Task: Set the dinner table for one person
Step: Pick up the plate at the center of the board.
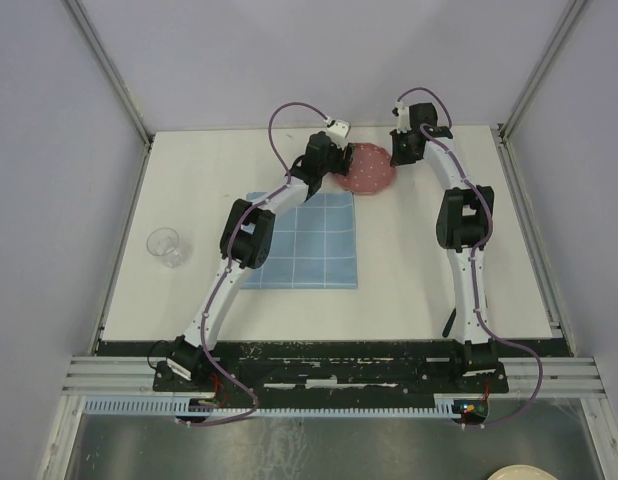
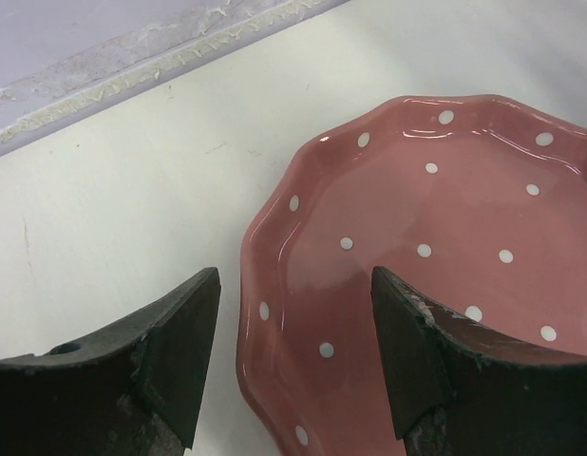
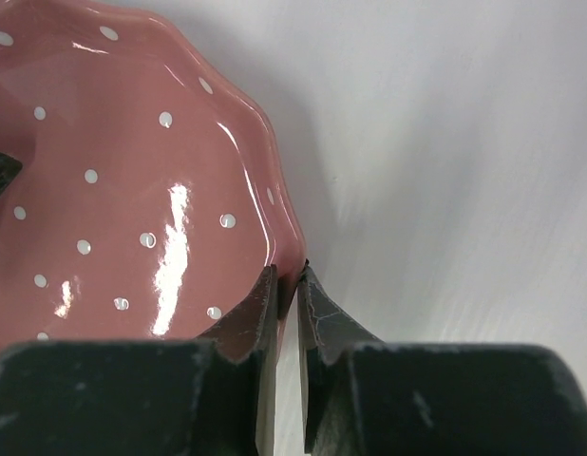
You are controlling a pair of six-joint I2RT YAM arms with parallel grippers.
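Observation:
A pink scalloped plate with white dots (image 1: 367, 168) (image 2: 436, 275) (image 3: 123, 190) lies at the far middle of the white dinner table (image 1: 429, 270). My right gripper (image 1: 401, 152) (image 3: 287, 285) is shut on the plate's right rim, one finger inside the rim and one outside. My left gripper (image 1: 334, 158) (image 2: 295, 351) is open, its jaws straddling the plate's left rim without touching it. A blue grid-patterned placemat (image 1: 309, 240) lies flat near the table's middle, just in front of the plate.
A clear glass (image 1: 165, 246) stands at the left side of the table. The back wall edge (image 2: 132, 57) runs close behind the plate. A pale round dish (image 1: 521, 473) shows below the table's near edge at bottom right.

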